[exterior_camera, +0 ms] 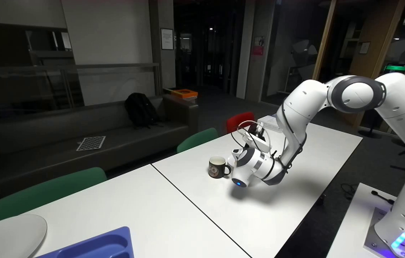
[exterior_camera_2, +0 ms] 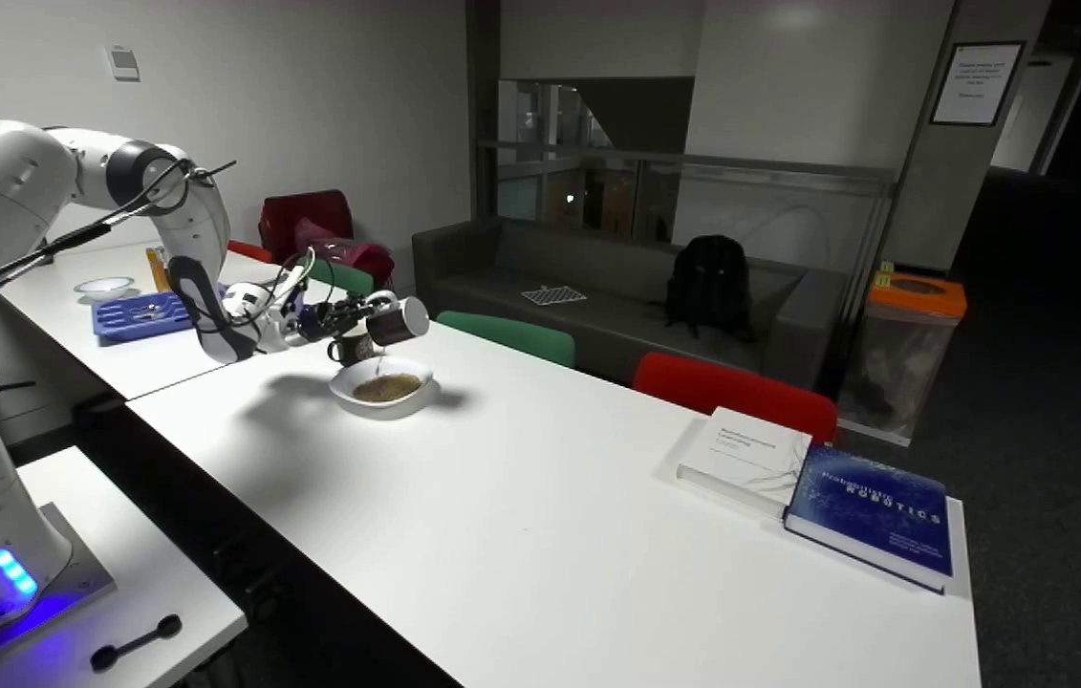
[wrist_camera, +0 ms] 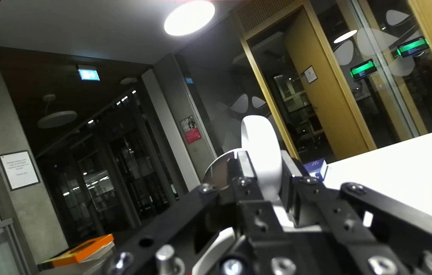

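My gripper (wrist_camera: 263,168) is shut on the white handle (wrist_camera: 261,141) of a dark mug in the wrist view. The mug's dark body (wrist_camera: 217,173) shows partly behind the left finger. In an exterior view, the gripper (exterior_camera_2: 366,310) holds this dark mug (exterior_camera_2: 395,327) steeply tilted above a white bowl (exterior_camera_2: 349,390). A thin stream seems to fall from the mug into the bowl, where brown grainy contents (exterior_camera_2: 387,387) lie. A black printed mug (exterior_camera: 217,168) stands upright beside the gripper; it also shows behind the bowl (exterior_camera_2: 352,350). The arm hides the gripper's fingers in an exterior view.
A blue tray (exterior_camera_2: 140,319) with cutlery and a pale dish (exterior_camera_2: 106,287) are on the adjoining table. A white book (exterior_camera_2: 745,454) and a blue book (exterior_camera_2: 870,511) lie at the table's far end. Green chairs (exterior_camera: 197,139) and a red chair (exterior_camera_2: 736,392) line one long edge.
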You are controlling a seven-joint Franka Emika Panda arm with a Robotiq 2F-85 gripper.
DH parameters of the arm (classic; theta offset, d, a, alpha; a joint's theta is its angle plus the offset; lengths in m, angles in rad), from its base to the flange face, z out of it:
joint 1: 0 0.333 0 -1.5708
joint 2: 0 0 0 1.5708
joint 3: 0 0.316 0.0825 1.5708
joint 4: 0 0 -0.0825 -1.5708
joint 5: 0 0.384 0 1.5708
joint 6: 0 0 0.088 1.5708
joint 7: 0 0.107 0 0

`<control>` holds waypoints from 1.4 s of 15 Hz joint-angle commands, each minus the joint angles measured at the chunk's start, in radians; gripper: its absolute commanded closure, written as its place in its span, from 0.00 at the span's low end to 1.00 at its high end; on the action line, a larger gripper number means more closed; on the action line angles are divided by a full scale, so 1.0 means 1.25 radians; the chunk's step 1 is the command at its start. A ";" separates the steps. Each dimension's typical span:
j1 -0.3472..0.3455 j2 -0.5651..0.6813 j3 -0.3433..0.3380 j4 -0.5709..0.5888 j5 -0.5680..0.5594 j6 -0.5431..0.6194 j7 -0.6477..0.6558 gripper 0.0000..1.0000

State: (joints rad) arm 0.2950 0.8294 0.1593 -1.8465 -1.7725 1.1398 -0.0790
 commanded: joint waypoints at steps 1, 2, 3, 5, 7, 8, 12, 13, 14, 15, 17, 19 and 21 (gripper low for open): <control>0.015 0.004 -0.008 0.031 0.009 -0.048 -0.060 0.95; 0.015 0.005 -0.008 0.033 0.010 -0.048 -0.072 0.95; 0.015 0.005 -0.009 0.035 0.009 -0.047 -0.083 0.95; 0.015 0.006 -0.009 0.038 0.009 -0.046 -0.099 0.95; 0.016 0.006 -0.009 0.039 0.010 -0.048 -0.110 0.95; 0.016 0.006 -0.010 0.040 0.011 -0.049 -0.115 0.95; 0.017 0.010 -0.010 0.046 0.020 -0.059 -0.137 0.95; 0.018 0.011 -0.010 0.048 0.022 -0.061 -0.141 0.95; 0.019 0.014 -0.011 0.053 0.028 -0.068 -0.146 0.95; 0.019 0.017 -0.011 0.059 0.038 -0.081 -0.148 0.95; 0.020 0.024 -0.012 0.070 0.055 -0.110 -0.153 0.95; 0.020 0.033 -0.012 0.080 0.064 -0.131 -0.159 0.95; 0.020 0.041 -0.011 0.091 0.067 -0.138 -0.165 0.95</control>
State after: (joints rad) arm 0.3003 0.8662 0.1588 -1.7787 -1.7047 1.0351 -0.2410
